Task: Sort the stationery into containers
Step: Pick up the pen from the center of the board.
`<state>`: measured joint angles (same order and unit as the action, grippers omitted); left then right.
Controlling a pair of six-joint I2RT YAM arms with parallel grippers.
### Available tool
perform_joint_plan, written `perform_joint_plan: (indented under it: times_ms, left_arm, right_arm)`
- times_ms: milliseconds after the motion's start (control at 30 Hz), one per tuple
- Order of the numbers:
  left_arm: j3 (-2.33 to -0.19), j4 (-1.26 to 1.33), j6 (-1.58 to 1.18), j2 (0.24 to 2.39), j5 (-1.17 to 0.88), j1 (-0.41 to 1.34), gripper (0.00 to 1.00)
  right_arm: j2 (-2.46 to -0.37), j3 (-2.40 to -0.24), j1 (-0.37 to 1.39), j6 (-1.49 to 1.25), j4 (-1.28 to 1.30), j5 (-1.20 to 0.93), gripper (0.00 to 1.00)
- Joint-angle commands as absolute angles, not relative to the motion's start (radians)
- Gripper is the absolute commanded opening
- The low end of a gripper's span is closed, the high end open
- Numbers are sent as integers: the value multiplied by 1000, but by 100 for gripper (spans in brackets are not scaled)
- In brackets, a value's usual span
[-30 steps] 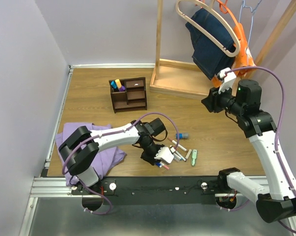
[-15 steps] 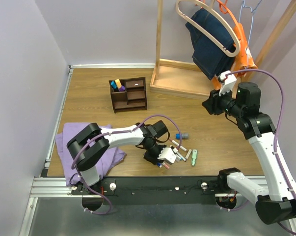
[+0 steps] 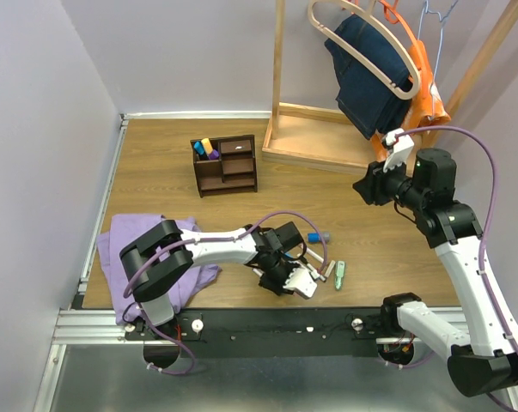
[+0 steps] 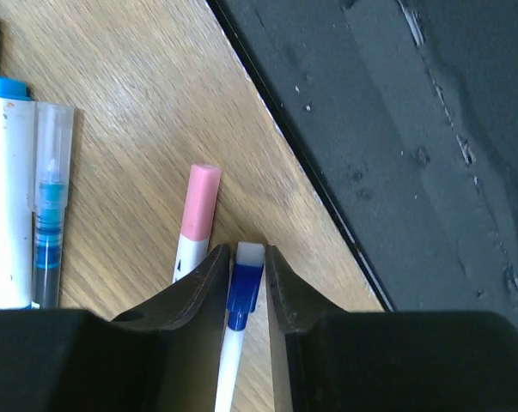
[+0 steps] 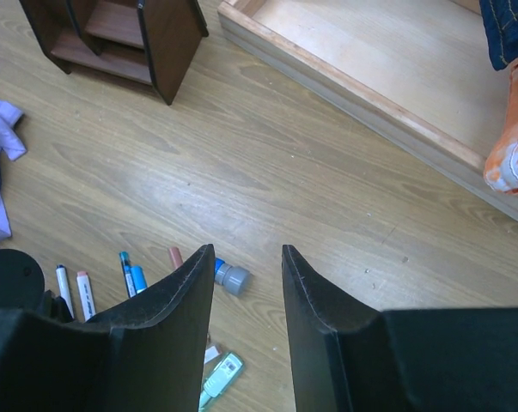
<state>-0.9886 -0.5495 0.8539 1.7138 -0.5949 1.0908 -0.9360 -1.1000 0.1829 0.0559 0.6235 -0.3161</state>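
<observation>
My left gripper (image 3: pixel 286 276) is low over the loose pens near the table's front edge. In the left wrist view its jaws (image 4: pixel 246 251) are closed narrowly around the blue cap of a white pen (image 4: pixel 241 292), which lies on the wood. A pink-capped pen (image 4: pixel 198 202) lies just left of it, and a white marker (image 4: pixel 9 172) and a clear blue pen (image 4: pixel 51 197) lie further left. My right gripper (image 3: pixel 366 184) hangs high, open and empty (image 5: pixel 247 253). Below it lie the blue-grey cylinder (image 5: pixel 233 277) and the pale green piece (image 5: pixel 224 373). The dark organiser (image 3: pixel 225 165) holds highlighters (image 3: pixel 205 148).
A purple cloth (image 3: pixel 155 249) lies at the left under my left arm. The light wooden rack base (image 3: pixel 314 137) with hanging jeans (image 3: pixel 370 69) stands at the back right. The black rail (image 4: pixel 413 129) runs along the front edge, close to the held pen.
My left gripper has moved right and toward the front edge, down onto the pens, and closed around the blue-capped one. The right arm has hardly moved.
</observation>
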Motion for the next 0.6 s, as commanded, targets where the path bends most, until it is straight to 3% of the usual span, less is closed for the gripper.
perform_joint_plan:
  times_ms: [0,67,233,267,333,567]
  left_arm:
    - [-954,-535,836,1744,-519,1112,27]
    - [-962,-543,809,1740,-491,1114,21]
    - [-965,-612,833,1707,-440,1114,17]
    - [-977,-658,842,1701,-446,1112,8]
    - [-1012,-719,839,1654,-466,1101,1]
    - [-1326,-1026,870,1493,-590,1010,0]
  right_arm:
    - [-907,-1097,178,48,637,-337,45]
    - [-902,-1098,178,49,643,-337,45]
    - [-907,-1112,176,52,646,-341,44]
    - [-910,-1117,176,52,643,-342,43]
    - [-919,-1137,176,52,643,-342,43]
    - [-951,-1144,176,41,629,-357,43]
